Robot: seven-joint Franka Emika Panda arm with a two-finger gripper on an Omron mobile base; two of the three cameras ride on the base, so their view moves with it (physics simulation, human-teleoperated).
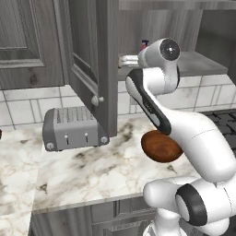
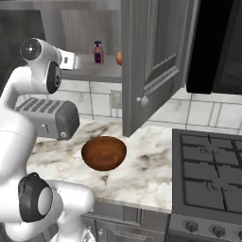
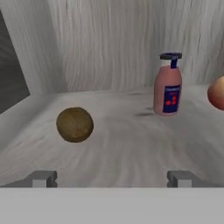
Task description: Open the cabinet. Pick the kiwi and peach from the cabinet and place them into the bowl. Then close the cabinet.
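Grey fingertips of the gripper [image 3: 112, 178] stand wide apart, holding nothing, at the shelf's front edge inside the open cabinet [image 2: 156, 61]. Ahead-left lies the kiwi [image 3: 75, 124]; bottle [image 3: 168, 85] and peach [image 3: 217, 92] stand right. Below, the bowl [image 2: 103, 152] rests on the counter [image 2: 142, 165].

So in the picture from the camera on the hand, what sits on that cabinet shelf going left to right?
Small dull brown oval kiwi → slim pink-red bottle with a dark cap → round orange-red peach, cut off by the right edge.
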